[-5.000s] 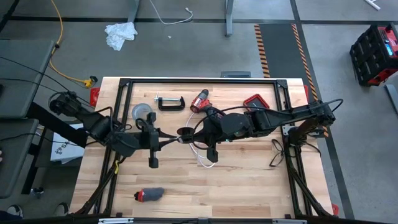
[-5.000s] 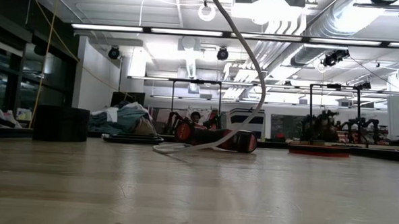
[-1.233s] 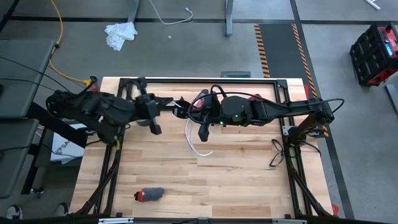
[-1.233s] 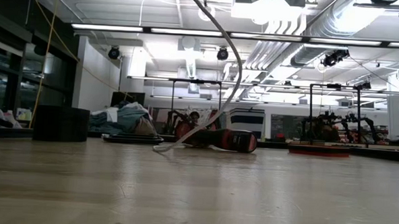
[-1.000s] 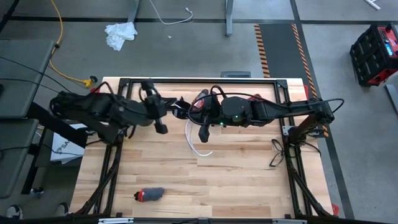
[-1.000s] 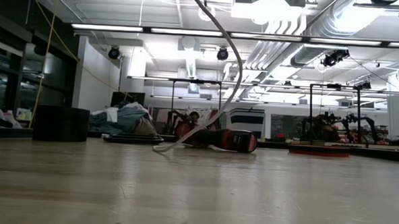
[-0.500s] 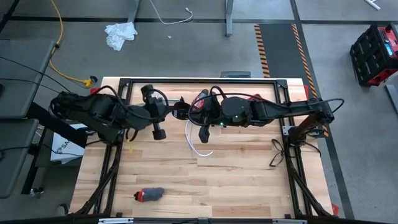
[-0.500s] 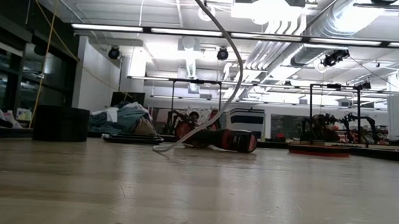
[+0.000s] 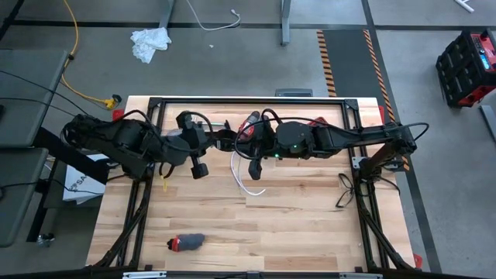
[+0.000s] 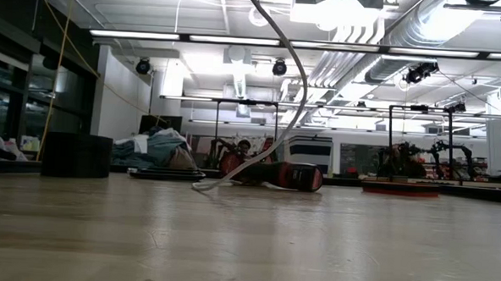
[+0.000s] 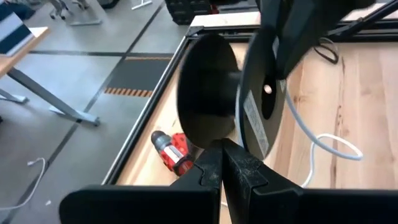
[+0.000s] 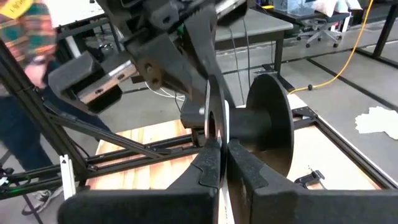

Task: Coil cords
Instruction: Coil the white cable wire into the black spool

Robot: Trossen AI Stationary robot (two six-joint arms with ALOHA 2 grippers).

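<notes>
both hands (image 9: 226, 141) pinch the cord's spool (image 11: 249, 93) (apparently).

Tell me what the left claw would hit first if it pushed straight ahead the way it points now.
Most likely the black spool: in the left wrist view it fills the space directly ahead of the shut left claw, with the white cable trailing off its far side. Depth is hard to judge; they may already touch.

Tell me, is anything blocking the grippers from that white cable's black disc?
Nothing visible does. The left gripper and right gripper both sit right at the black disc, and the white cable trails down to the table.
</notes>
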